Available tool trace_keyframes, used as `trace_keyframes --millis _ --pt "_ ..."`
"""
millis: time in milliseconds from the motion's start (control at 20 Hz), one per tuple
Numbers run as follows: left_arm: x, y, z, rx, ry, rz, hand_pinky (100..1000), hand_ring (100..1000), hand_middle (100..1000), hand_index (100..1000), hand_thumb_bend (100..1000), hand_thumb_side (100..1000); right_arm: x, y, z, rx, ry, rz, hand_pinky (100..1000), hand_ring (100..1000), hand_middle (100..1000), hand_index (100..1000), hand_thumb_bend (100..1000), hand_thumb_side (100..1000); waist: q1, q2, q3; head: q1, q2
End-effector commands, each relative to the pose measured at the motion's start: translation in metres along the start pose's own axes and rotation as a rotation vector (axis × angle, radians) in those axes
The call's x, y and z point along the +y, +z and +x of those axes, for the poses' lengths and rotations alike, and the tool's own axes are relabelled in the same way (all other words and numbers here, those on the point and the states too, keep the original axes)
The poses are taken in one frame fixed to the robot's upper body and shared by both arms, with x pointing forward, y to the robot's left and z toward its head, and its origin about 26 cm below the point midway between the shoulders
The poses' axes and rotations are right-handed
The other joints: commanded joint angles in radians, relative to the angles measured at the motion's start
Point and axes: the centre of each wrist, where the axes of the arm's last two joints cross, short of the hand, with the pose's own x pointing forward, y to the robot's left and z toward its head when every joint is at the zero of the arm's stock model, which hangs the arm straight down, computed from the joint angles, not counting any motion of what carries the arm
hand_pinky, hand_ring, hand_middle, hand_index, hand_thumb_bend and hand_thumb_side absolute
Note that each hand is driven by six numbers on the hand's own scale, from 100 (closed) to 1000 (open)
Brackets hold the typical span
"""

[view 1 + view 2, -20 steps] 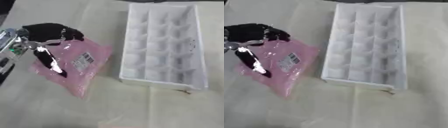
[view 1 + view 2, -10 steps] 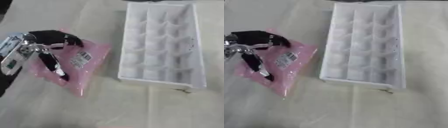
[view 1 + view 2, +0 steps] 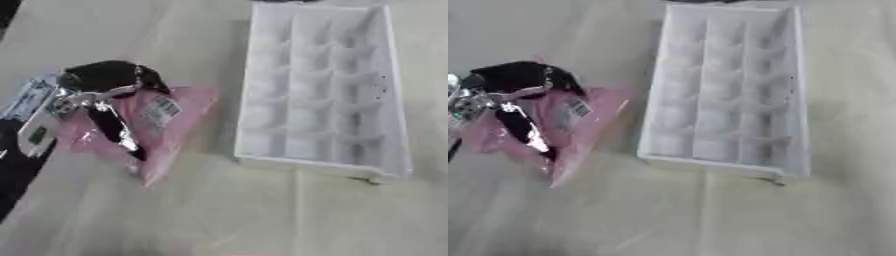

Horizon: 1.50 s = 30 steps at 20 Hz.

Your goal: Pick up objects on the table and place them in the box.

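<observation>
Counting from the left: one robot hand, one pink bag, one white box, all on a pale cloth-covered table.

Left hand enters from 9 o'clock, black with silver joints. Its fingers are curled down over the pink bag, arched across the bag's upper edge, with the thumb lower down; they look clamped on it. Whether the bag is lifted clear of the cloth or only pressed to it cannot be told. Right hand shows in neither view.

Pink bag sits at about 9 o'clock from the box, near it but apart. A narrow strip of cloth separates the bag's right edge from the box wall. The bag's lower corner points toward 6 o'clock.

One small white label on the bag, just right of the fingers. It carries dark marks, possibly a barcode; nothing can be read.

White box lies at 3 o'clock from the bag, long side running from 12 to 6 o'clock. Inside it is split into three columns of small cells; the rows are too blurred to count. No item is visible in any cell.

Open cloth runs wide below the bag and box, toward 6 o'clock. A dark edge shows at 8 o'clock.
</observation>
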Motion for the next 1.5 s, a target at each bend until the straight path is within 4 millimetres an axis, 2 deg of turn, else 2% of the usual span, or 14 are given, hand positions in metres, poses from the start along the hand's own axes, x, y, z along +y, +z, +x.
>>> trace_keyframes --millis 50,100,150,200,250,300,400,600,850,1100,1300,1500 --pt "-0.009 0.002 0.001 0.053 -0.009 0.111 364 492 485 660 438 100 -0.004 -0.006 0.003 -0.027 0.007 0.011 100 140 120 480 468 1000 -0.003 -0.008 -0.005 0.005 0.000" --pt "-0.011 0.002 0.002 0.059 -0.005 0.147 147 392 387 525 221 100 -0.004 -0.006 0.003 -0.026 0.006 0.011 100 140 120 479 468 1000 -0.003 -0.009 -0.005 0.005 0.000" --pt "-0.013 0.002 0.002 0.062 -0.001 0.185 237 409 401 544 234 100 -0.003 -0.006 0.003 -0.026 0.006 0.011 100 139 120 479 468 1000 -0.003 -0.009 -0.004 0.005 0.000" --pt "-0.014 0.002 0.002 0.063 0.000 0.214 100 229 292 416 191 100 -0.003 -0.006 0.003 -0.025 0.005 0.011 100 140 120 479 468 1000 -0.002 -0.010 -0.004 0.005 0.000" --pt "-0.015 0.003 0.002 0.065 0.001 0.244 100 154 236 358 178 100 -0.003 -0.006 0.003 -0.024 0.004 0.011 100 140 120 479 467 1000 -0.002 -0.011 -0.003 0.004 0.000" --pt "-0.015 0.003 0.001 0.066 0.002 0.271 100 100 172 299 181 100 -0.003 -0.006 0.003 -0.023 0.003 0.011 100 140 120 480 467 1000 -0.002 -0.011 -0.003 0.004 0.000" --pt "-0.016 0.004 0.001 0.070 0.003 0.324 100 100 108 240 185 100 -0.003 -0.005 0.003 -0.020 0.002 0.011 100 140 120 480 466 1000 -0.002 -0.013 -0.003 0.003 0.000" --pt "-0.010 0.007 -0.005 0.096 -0.020 0.402 100 100 123 250 216 100 -0.003 -0.004 0.002 -0.014 0.001 0.008 100 140 120 480 464 1000 0.000 -0.021 -0.004 0.000 0.000" --pt "0.018 0.020 -0.025 0.194 -0.120 0.488 100 111 178 293 278 100 -0.003 -0.001 0.002 0.002 0.001 0.008 100 140 120 480 460 1000 0.010 -0.038 0.000 -0.007 0.000" --pt "0.038 0.029 -0.037 0.265 -0.183 0.564 100 125 181 295 289 100 -0.003 0.001 0.002 0.014 0.000 0.009 100 140 120 481 458 1000 0.017 -0.050 0.006 -0.023 0.000" --pt "0.056 0.029 -0.039 0.275 -0.214 0.634 100 125 178 294 284 100 -0.003 0.002 0.002 0.020 -0.002 0.008 100 140 119 481 456 1000 0.018 -0.059 0.008 -0.029 0.000" --pt "0.076 0.020 -0.031 0.184 -0.182 0.688 100 120 170 288 259 100 -0.002 0.003 0.002 0.024 -0.007 0.008 100 139 119 481 455 1000 0.020 -0.068 0.004 -0.028 0.000"
